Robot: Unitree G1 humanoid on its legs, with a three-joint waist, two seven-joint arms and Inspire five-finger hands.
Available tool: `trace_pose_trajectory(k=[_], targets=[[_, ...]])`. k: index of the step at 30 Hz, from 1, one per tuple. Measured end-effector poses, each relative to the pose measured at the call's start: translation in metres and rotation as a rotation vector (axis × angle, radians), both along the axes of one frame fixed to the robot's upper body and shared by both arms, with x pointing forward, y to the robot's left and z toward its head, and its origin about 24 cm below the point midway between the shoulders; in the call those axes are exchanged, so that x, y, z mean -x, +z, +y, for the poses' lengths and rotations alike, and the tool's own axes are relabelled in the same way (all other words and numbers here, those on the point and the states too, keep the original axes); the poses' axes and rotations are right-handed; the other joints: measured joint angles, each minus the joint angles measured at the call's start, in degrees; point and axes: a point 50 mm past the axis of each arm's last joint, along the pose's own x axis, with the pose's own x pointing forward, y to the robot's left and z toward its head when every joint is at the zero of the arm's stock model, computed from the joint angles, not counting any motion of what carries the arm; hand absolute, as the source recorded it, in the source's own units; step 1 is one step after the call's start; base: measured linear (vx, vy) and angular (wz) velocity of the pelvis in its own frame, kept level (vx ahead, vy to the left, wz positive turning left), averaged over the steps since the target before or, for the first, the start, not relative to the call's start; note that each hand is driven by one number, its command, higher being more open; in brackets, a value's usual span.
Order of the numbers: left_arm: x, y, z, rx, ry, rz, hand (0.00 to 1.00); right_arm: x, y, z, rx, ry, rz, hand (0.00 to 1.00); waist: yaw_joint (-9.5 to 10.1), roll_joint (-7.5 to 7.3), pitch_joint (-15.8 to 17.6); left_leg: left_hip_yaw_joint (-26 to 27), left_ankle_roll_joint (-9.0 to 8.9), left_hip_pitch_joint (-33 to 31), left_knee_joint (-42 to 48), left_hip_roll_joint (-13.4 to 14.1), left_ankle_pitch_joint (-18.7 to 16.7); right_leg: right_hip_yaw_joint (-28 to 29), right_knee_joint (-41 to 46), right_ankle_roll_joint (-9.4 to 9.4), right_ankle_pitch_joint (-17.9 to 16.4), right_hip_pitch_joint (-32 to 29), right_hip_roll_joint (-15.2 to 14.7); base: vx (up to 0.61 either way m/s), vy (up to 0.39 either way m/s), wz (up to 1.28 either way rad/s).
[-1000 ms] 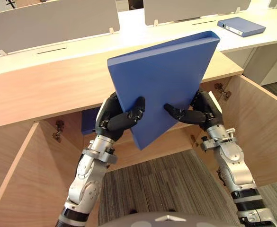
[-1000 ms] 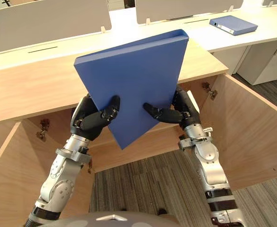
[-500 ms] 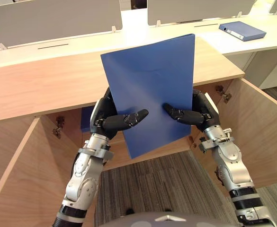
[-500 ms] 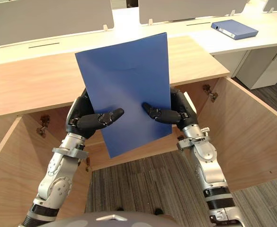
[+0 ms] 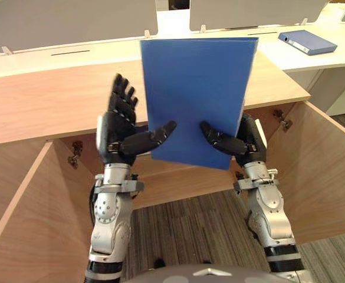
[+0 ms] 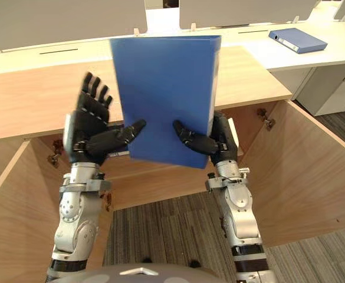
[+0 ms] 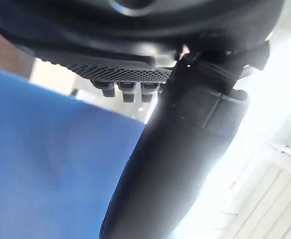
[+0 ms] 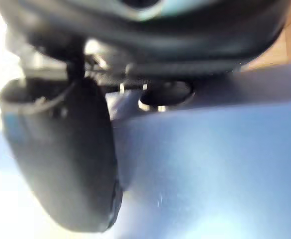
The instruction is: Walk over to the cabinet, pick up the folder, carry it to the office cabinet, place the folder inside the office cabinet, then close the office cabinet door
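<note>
I hold a blue folder point(image 5: 196, 94) upright in front of the wooden office cabinet point(image 5: 42, 106), above its open interior. My right hand point(image 5: 246, 141) is shut on the folder's lower right edge, thumb across the front and fingers behind it. My left hand point(image 5: 118, 127) is open beside the folder's left edge, fingers straight and pointing up, and only its thumb point(image 5: 157, 132) rests on the front cover. The left wrist view shows that thumb point(image 7: 175, 159) next to the blue cover point(image 7: 46, 164). In the right wrist view the thumb point(image 8: 60, 149) presses on the cover point(image 8: 210, 164).
Both cabinet doors stand open, the left door point(image 5: 19, 224) and the right door point(image 5: 325, 171) flanking my arms. A second blue binder point(image 5: 312, 42) lies on the white desk at the far right. Grey divider panels point(image 5: 72, 23) stand behind the cabinet top. Striped carpet point(image 5: 190, 230) lies below.
The folder has turned from tilted to upright and risen a little. My left hand's fingers have let go and straightened upward; the right hand has just closed its grip.
</note>
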Motion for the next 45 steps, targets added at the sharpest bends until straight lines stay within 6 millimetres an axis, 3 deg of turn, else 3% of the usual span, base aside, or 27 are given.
trace_pose_trajectory(k=[3,7,19,22,28,34,41,45], targets=[[0.013,0.007,0.025,0.013,0.174,-0.058,1.0,0.006,0.002,-0.011,-0.032,-0.088,-0.012,0.0,0.02,0.06,0.04,-0.15,-0.04,0.03,0.0,0.03,-0.03,-0.3,-0.13,-0.02,-0.04,0.15,-0.01,0.0,-0.002,0.02],[0.024,-0.01,0.043,0.035,0.29,0.025,1.0,0.012,0.01,-0.023,-0.021,-0.181,-0.047,0.0,0.02,0.05,0.41,-0.63,-0.12,0.47,-0.02,0.07,-0.09,-0.97,-0.59,-0.02,-0.13,1.0,-0.17,-0.02,-0.011,0.07],[0.028,-0.109,0.044,-0.041,0.347,0.528,1.0,0.022,0.007,-0.025,0.071,-0.264,-0.034,0.0,0.26,-0.11,0.98,-2.01,-0.57,0.26,-0.01,0.08,-0.42,-2.59,-1.16,0.04,-0.8,1.79,-0.34,-0.01,-0.012,0.06],[0.03,-0.125,0.043,-0.053,0.342,0.608,1.0,0.022,0.008,-0.026,0.074,-0.264,-0.035,0.0,0.21,0.02,1.09,-2.0,-0.67,0.26,-0.01,0.15,-0.52,-2.58,-1.23,0.02,-0.82,1.84,-0.29,0.0,0.0,0.0],[0.051,-0.181,0.045,-0.06,0.351,0.9,1.0,0.024,0.017,-0.025,0.131,-0.256,-0.074,0.0,0.18,0.13,1.82,-1.97,-0.83,0.25,-0.03,0.26,-0.78,-2.6,-1.21,-0.07,-1.13,1.79,-0.22,0.0,0.0,0.0],[0.075,-0.211,0.044,-0.131,0.327,1.069,1.0,0.023,0.021,-0.011,0.215,-0.148,-0.101,0.0,0.37,0.03,1.91,-1.91,-0.9,-0.07,-0.02,0.26,-1.03,-2.59,-1.22,-0.09,-1.32,1.48,-0.23,0.0,0.0,0.0],[0.11,-0.255,0.034,-0.202,0.207,1.329,1.0,0.025,0.016,0.024,0.351,0.098,-0.106,0.0,0.91,0.03,1.91,-1.81,-0.95,-0.78,0.01,0.41,-1.13,-2.51,-1.25,-0.07,-1.34,0.82,-0.39,0.0,0.0,0.0],[0.126,-0.269,0.035,-0.257,0.167,1.436,1.0,0.022,0.014,0.044,0.443,0.233,-0.126,0.0,1.28,0.16,1.99,-1.75,-1.01,-1.54,0.01,0.67,-1.04,-2.46,-1.12,-0.14,-1.3,-0.14,-0.22,-0.03,-0.013,0.0]])
